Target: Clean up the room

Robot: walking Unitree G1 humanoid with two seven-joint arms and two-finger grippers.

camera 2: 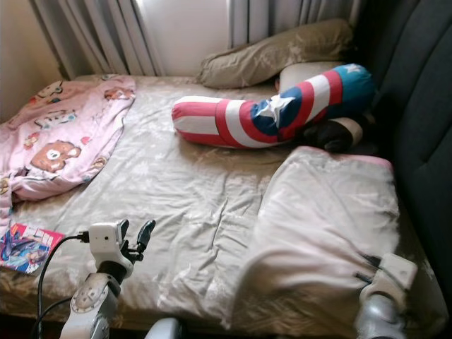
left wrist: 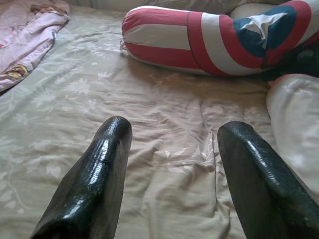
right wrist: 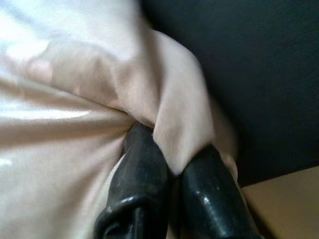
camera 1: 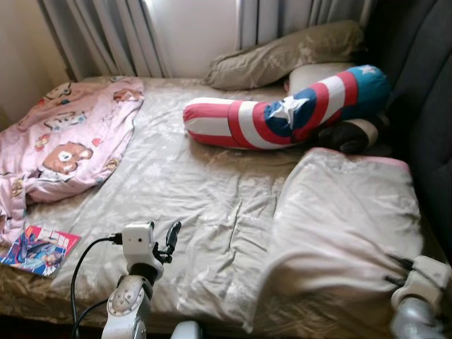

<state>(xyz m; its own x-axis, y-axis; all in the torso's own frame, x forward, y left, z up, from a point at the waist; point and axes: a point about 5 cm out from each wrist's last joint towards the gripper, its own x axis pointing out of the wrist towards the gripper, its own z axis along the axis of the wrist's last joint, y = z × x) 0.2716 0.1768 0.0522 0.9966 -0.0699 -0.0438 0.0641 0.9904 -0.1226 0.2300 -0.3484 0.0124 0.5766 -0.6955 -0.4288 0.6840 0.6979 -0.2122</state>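
A beige quilt (camera 1: 339,226) lies folded over on the right side of the bed, its near corner pulled taut. My right gripper (right wrist: 167,169) is shut on that corner, fabric pinched between its fingers (right wrist: 144,164), near the bed's front right edge (camera 1: 399,272). My left gripper (left wrist: 172,164) hovers open above the beige floral sheet (camera 1: 191,183) at the front left (camera 1: 169,240), nothing between its fingers. A red, white and blue star-patterned bolster pillow (camera 1: 282,113) lies across the bed's far side. A pink bear-print blanket (camera 1: 67,138) is bunched at the far left.
A colourful magazine (camera 1: 39,248) lies at the bed's front left corner. A beige pillow (camera 1: 282,53) rests against the curtains (camera 1: 113,32) at the back. A dark upholstered headboard (camera 1: 424,85) runs along the right. A dark round object (camera 1: 349,134) sits beside the bolster.
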